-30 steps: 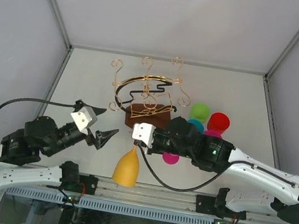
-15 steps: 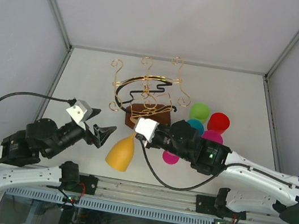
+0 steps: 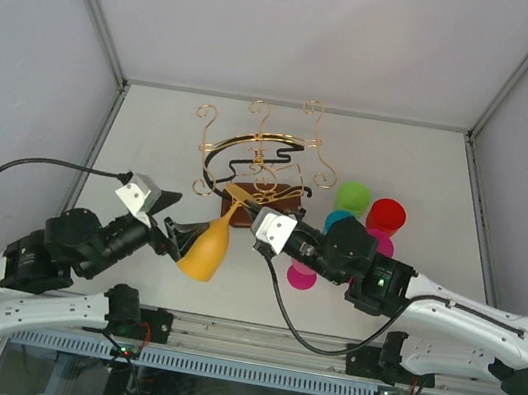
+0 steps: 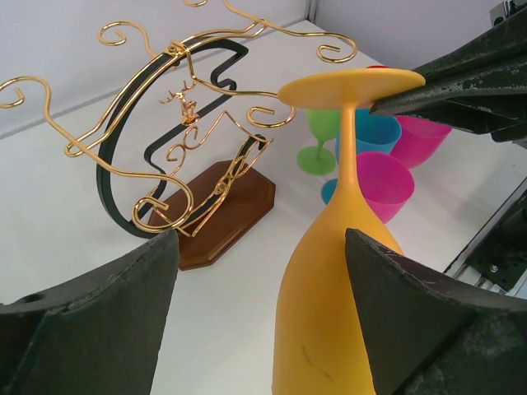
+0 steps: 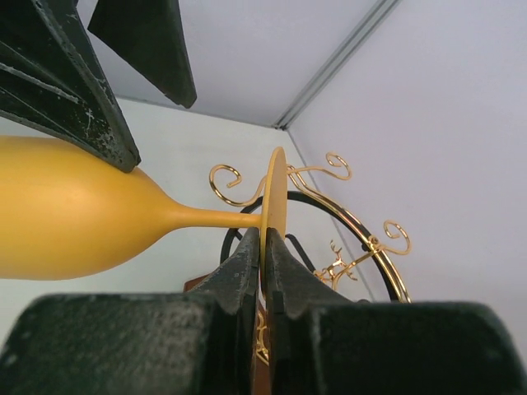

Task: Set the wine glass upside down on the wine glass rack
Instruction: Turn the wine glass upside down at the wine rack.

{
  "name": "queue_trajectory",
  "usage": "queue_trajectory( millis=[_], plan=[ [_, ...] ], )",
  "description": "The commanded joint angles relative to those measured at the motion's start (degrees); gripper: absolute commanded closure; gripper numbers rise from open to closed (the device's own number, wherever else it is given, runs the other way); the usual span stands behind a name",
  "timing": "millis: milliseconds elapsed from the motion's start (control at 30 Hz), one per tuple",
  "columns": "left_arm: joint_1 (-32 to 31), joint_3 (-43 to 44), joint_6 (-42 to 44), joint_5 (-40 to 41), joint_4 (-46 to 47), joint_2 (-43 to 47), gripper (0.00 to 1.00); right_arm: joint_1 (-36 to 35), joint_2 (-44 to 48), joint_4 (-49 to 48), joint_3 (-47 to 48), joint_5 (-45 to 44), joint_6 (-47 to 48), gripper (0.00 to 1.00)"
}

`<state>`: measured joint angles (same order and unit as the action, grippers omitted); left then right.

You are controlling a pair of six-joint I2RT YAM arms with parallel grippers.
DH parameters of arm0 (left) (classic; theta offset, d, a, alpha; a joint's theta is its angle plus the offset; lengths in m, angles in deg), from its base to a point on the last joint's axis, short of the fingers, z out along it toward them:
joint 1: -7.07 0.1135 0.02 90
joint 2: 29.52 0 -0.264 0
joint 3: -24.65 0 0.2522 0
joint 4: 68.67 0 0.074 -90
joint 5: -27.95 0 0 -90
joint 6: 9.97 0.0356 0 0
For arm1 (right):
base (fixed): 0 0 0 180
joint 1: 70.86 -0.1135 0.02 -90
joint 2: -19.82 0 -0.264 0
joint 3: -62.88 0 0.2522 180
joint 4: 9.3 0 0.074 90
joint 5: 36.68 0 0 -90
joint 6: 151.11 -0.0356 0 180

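Clamping wine glass (image 3: 204, 250) foot, right gripper (image 5: 265, 247); left gripper (image 3: 183, 237) spread; white table (image 3: 420, 173), grey walls (image 3: 303, 22).

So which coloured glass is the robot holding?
The yellow wine glass, pinched by its foot in the right tool; the green, red, blue and pink ones stand on the table.

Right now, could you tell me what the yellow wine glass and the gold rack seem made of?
Yellow stemmed wine glass: probably opaque plastic, satin sheen, not see-through. Gold scrolled wire rack: glinting polished metal, seemingly. Its dark brown octagonal base: likely glossy varnished wood.
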<state>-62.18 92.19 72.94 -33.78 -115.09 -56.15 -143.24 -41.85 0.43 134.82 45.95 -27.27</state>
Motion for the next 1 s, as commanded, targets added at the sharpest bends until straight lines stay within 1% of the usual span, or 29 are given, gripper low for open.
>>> queue_trajectory(
  millis=[0, 200, 367, 533, 700, 833, 967],
  plan=[
    [-0.2, -1.26, -1.68, -1.61, 1.82, -1.26, 0.15, -0.9, 1.2, -6.98, 0.45, 1.71, 2.58, 1.0],
    [-0.19, -0.62, -2.86, -3.31, 3.19, -2.97, 0.16, -2.63, 0.57, -8.64, 0.47, -0.53, 6.66, 1.0],
    [-0.23, -0.99, -4.03, -5.93, 6.48, -4.96, 0.16, -3.67, 0.06, -10.53, 0.41, -1.84, 8.58, 1.0],
    [-0.23, -2.2, -4.75, -6.58, 9.08, -6.46, 0.22, -4.34, 0.15, -11.76, 0.45, -1.69, 8.68, 1.0],
    [-0.21, -3.13, -5.17, -6.47, 11.47, -6.84, 0.32, -5.32, -0.34, -11.79, 0.45, -1.46, 8.06, 1.0],
    [-0.23, -3.22, -4.7, -5.92, 12.59, -7.35, 0.43, -6.06, -0.63, -11.63, 0.45, -1.5, 6.98, 1.0],
    [-0.21, -3.19, -4.33, -5.69, 12.64, -7.77, 0.57, -6.63, -0.73, -10.94, 0.45, -1.07, 6.57, 1.0]
  ],
)
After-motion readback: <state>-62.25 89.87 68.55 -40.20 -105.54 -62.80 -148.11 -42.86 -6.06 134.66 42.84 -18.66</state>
